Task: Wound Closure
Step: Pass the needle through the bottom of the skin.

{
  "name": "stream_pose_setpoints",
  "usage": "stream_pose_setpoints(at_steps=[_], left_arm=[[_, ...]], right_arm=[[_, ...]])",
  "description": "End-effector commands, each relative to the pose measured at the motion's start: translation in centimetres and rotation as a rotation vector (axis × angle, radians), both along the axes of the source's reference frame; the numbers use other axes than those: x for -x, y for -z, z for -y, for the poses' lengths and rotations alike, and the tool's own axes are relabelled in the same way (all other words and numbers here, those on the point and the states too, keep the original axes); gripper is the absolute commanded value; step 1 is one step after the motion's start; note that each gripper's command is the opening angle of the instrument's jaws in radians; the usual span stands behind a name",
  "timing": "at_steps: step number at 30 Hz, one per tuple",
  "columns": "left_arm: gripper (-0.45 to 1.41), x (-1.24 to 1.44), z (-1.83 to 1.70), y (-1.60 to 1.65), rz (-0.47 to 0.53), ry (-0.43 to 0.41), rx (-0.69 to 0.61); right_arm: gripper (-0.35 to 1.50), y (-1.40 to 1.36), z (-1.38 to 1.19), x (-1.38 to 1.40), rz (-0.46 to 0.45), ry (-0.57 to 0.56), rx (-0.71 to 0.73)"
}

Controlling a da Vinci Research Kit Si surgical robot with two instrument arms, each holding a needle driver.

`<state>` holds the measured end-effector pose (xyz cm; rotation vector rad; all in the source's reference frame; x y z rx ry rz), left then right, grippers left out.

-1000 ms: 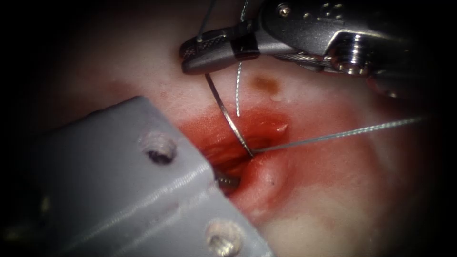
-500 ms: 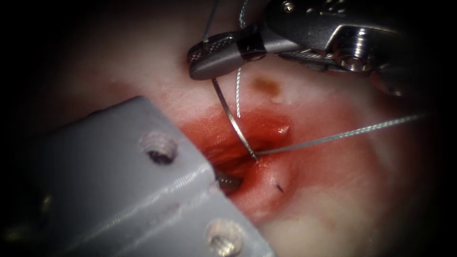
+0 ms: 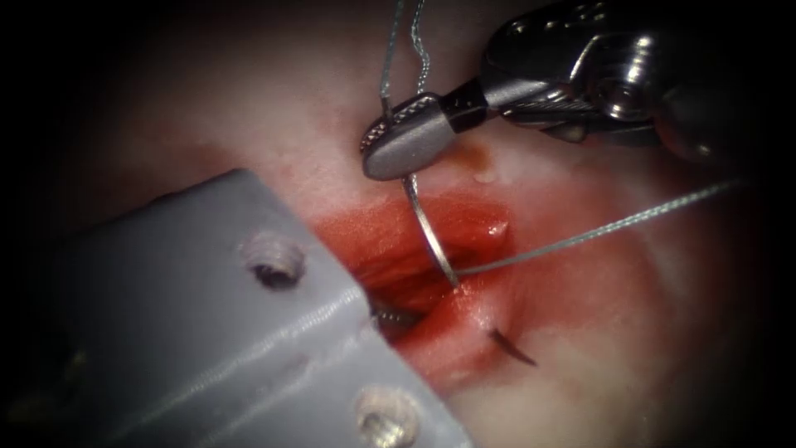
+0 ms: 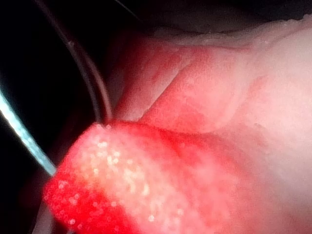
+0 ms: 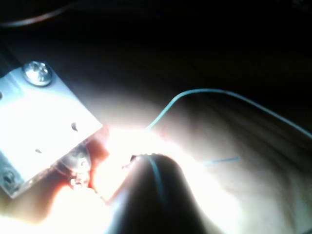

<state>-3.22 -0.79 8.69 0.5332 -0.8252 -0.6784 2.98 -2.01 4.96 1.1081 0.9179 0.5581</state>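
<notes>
Endoscope view: we see right end effector [image 3: 390, 149] clamping needle [image 3: 431, 236] near tail, tip [image 3: 514, 348] emerging right of cut [image 3: 414, 265]; left end effector's state unclear to us.

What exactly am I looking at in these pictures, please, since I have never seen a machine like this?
This is a surgical practice robot with two thin arms, stitching a cut in a pale slab of pork belly, the tissue. The wide picture comes from an endoscope looking down at the wound; the other two come from small cameras near each arm's wrist.

The right arm's shiny metal tool is shut on the curved steel needle near its blunt end. The needle passes into the tissue at the red, wet cut, and its dark tip shows through the surface on the cut's right side. Thin grey thread trails right. The large grey block is the left arm's tool seen close; its jaws are hidden.
</notes>
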Motion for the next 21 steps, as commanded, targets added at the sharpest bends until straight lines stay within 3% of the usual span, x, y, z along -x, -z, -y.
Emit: stream_pose_setpoints(at_steps=[1,6,13,18,20,21], left_arm=[[-0.45,0.03,-0.11,0.02,0.002,0.001,0.005],[-0.45,0.02,-0.11,0.02,0.003,0.0,0.005],[-0.45,0.0,-0.09,0.04,0.008,-0.01,-0.001],[-0.45,-0.01,-0.06,0.06,0.013,-0.022,-0.008],[-0.45,-0.02,-0.05,0.08,0.02,-0.038,-0.003],[-0.37,-0.03,-0.04,0.09,0.027,-0.056,-0.005]], right_arm=[[-0.35,0.04,-0.08,-0.14,0.01,-0.015,-0.035],[-0.35,-0.03,0.0,-0.12,0.07,-0.032,-0.138],[-0.35,-0.19,0.23,-0.07,0.223,-0.08,-0.485],[-0.35,-0.27,0.37,0.02,0.226,-0.051,-0.583],[-0.35,-0.32,0.43,0.1,0.179,-0.018,-0.623],[-0.35,-0.36,0.46,0.15,0.162,0.004,-0.654]])
